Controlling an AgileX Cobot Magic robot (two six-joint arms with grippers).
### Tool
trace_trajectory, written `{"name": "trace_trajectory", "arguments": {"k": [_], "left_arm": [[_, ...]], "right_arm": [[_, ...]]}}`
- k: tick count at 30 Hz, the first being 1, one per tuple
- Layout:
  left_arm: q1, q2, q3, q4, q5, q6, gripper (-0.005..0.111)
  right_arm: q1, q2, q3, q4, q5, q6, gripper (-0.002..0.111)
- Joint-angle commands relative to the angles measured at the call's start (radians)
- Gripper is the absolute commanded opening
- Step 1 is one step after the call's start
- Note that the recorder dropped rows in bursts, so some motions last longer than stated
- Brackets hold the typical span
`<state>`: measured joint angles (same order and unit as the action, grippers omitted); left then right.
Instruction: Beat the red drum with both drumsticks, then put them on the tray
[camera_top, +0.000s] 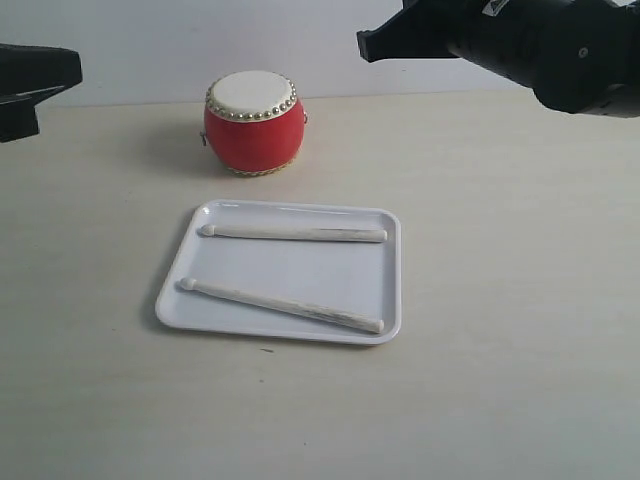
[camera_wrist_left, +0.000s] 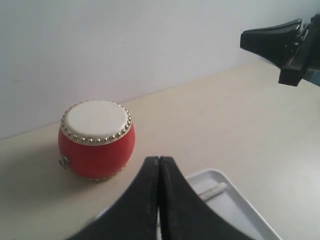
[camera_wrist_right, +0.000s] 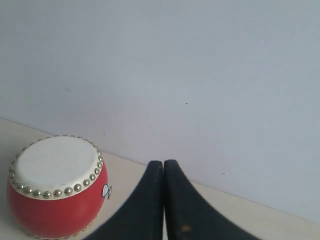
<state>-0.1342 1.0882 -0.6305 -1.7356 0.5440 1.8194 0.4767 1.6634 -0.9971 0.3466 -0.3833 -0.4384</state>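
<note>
The red drum (camera_top: 253, 123) stands upright at the back of the table, cream skin up; it also shows as the drum (camera_wrist_left: 96, 138) and the drum (camera_wrist_right: 54, 185). In front of it lies the white tray (camera_top: 205, 313) with both drumsticks in it: one stick (camera_top: 293, 234) along the far side, the other stick (camera_top: 281, 305) slanting along the near side. My left gripper (camera_wrist_left: 159, 160) is shut and empty, raised at the left edge (camera_top: 35, 85). My right gripper (camera_wrist_right: 163, 163) is shut and empty, high at the upper right (camera_top: 365, 45). The tray corner (camera_wrist_left: 220, 176) and a stick end (camera_wrist_left: 214, 190) show past the left jaws.
A pale wall runs behind the beige table (camera_top: 520, 300). The right arm (camera_wrist_left: 282, 42) appears in the left wrist view, above the table's far side.
</note>
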Motion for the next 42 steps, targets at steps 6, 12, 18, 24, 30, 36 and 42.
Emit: {"name": "trace_trajectory", "arguments": {"k": [6,12,18,24,30,36,42], "left_arm": [[-0.007,-0.062,0.014,-0.009,0.01,0.0,0.0],[-0.007,-0.062,0.014,-0.009,0.01,0.0,0.0],[-0.007,-0.062,0.014,-0.009,0.01,0.0,0.0],[-0.007,-0.062,0.014,-0.009,0.008,0.002,0.0],[-0.005,-0.087,0.014,-0.009,0.002,0.002,0.0],[-0.005,-0.179,0.014,-0.009,0.0,-0.025,0.0],[-0.005,-0.289,0.039,0.026,-0.006,-0.179,0.0]], "right_arm": [[-0.005,0.0,0.004,0.002,-0.015,0.003,0.0],[-0.005,0.0,0.004,0.002,-0.015,0.003,0.0],[-0.005,0.0,0.004,0.002,-0.015,0.003,0.0],[-0.005,0.0,0.004,0.002,-0.015,0.003,0.0],[-0.005,0.0,0.004,0.002,-0.015,0.003,0.0],[-0.005,0.0,0.004,0.002,-0.015,0.003,0.0],[-0.005,0.0,0.004,0.002,-0.015,0.003,0.0]]}}
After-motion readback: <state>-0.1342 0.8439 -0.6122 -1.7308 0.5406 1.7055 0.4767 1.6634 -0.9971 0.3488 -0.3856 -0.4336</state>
